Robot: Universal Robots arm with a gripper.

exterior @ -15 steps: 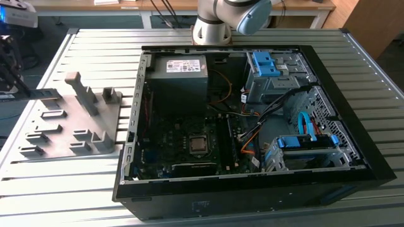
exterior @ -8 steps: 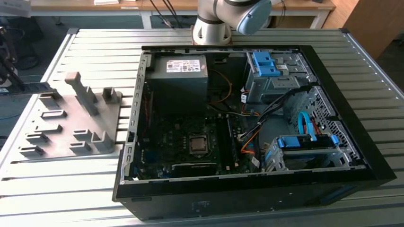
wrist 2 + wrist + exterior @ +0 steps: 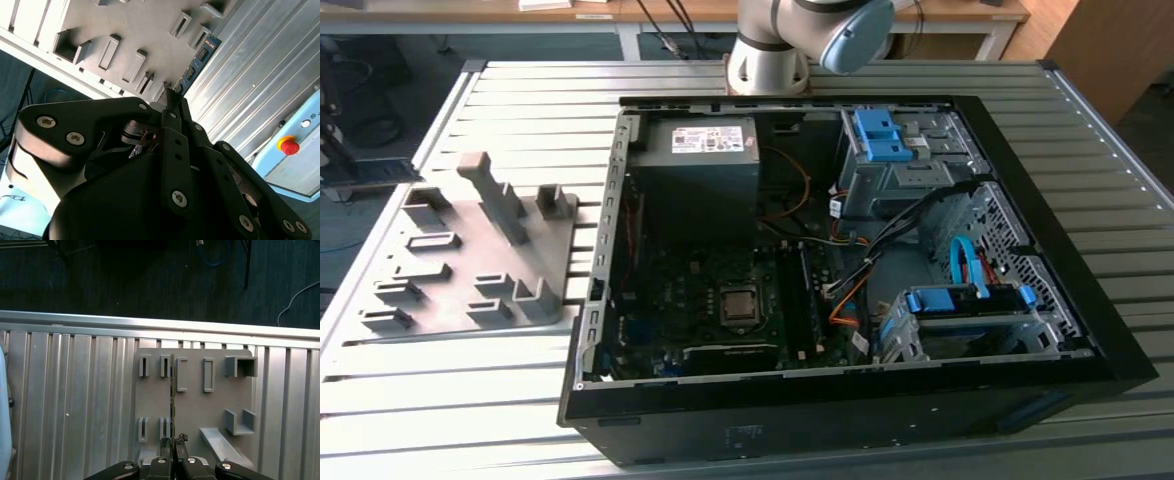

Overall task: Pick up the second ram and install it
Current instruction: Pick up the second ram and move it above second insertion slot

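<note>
gripper point(image 3: 172, 96) clamped shut on the second ram point(image 3: 198, 62); ram held edge-on over grey fixture plate point(image 3: 195, 410) on ribbed worktop point(image 3: 75, 390); open computer case point(image 3: 854, 405) beside plate

We see a glossy silver-grey tubular arm point(image 3: 771, 48) with a pale blue round joint cap point(image 3: 861, 40). Our matte black gripper point(image 3: 172, 95) shows rounded link plates point(image 3: 80, 130), silver hex screws point(image 3: 179, 198), perhaps a steel spring point(image 3: 132, 132).
</note>
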